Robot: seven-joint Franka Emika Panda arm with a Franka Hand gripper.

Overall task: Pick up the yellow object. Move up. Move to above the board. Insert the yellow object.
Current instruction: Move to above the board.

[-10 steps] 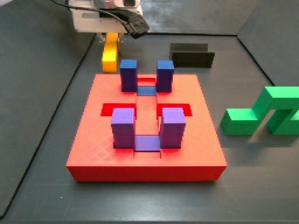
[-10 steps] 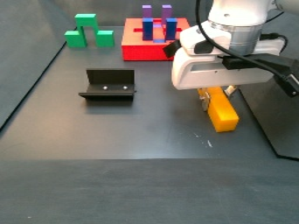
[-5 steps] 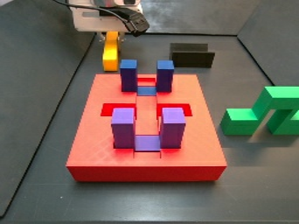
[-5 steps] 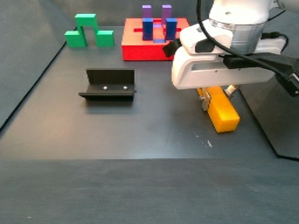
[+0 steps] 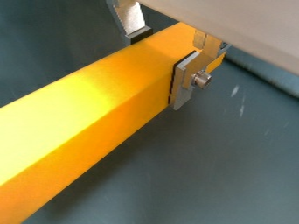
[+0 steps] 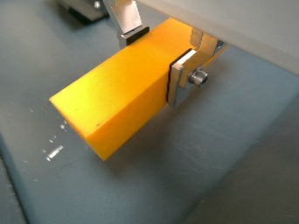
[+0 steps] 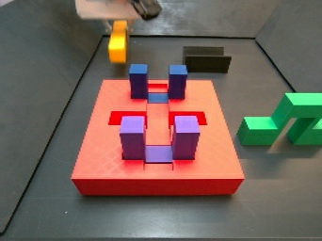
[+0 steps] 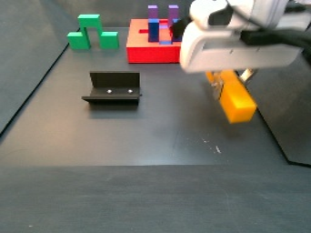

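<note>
Side views face across board (image 7: 157, 132) — opposed, wrist close-ups

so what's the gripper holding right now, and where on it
The gripper holds the yellow bar, with its jaws clamped on the two long sides near one end.

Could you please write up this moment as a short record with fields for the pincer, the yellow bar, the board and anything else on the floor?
pincer: shut on the yellow bar, silver fingers against its two long sides
yellow bar: held near one end, apparently off the floor, well apart from the board
board: red slab, four blue-purple posts upright, nothing yellow in it
fixture: dark bracket on the floor, untouched
green block: beside the board, untouched
</note>
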